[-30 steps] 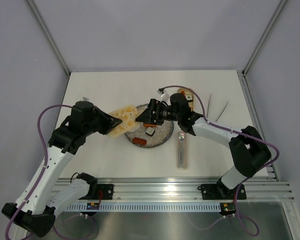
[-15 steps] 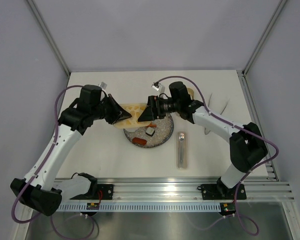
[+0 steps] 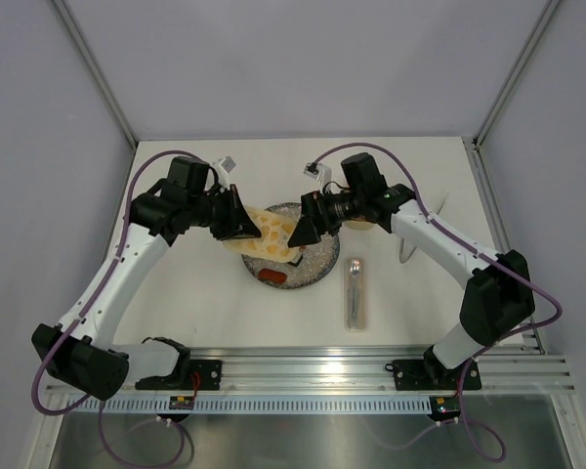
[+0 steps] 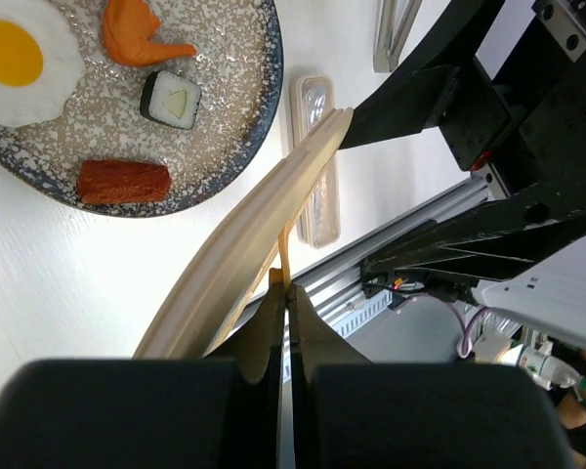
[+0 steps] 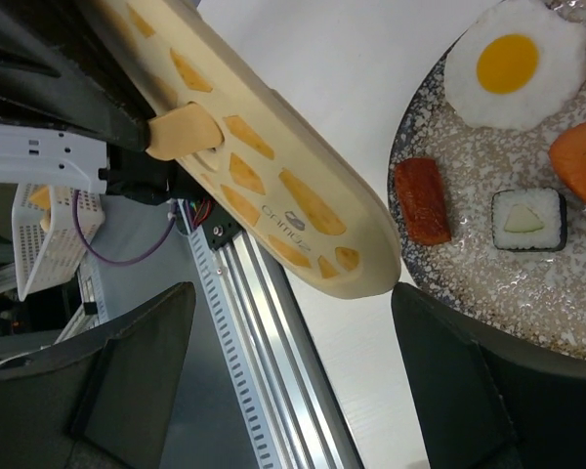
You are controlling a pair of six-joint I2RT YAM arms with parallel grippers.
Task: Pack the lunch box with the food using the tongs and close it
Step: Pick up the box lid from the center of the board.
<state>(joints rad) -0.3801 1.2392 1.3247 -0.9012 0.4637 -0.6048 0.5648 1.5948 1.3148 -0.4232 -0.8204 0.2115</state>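
The cream lid [image 3: 271,232] with yellow patches hangs tilted over the plate, and my left gripper [image 4: 285,288] is shut on a tab at its middle. My right gripper [image 5: 293,293] is open, with the lid's free end [image 5: 366,269] between its fingers, close to one of them. The food on the plate is a fried egg [image 5: 513,63], a red-brown sausage [image 5: 422,200], a sushi roll [image 5: 529,220] and an orange piece [image 4: 137,29]. The lunch box [image 3: 355,226] is mostly hidden under my right arm. The silver tongs [image 4: 391,34] lie beyond the cutlery case.
The speckled grey plate [image 3: 317,269] sits at the table's middle. A long clear cutlery case [image 3: 355,293] lies to its right, nearer the front rail [image 3: 371,369]. Both arms meet over the plate.
My left arm has carried the lid to the right, over the plate. My right gripper has swung round to the lid's free end.
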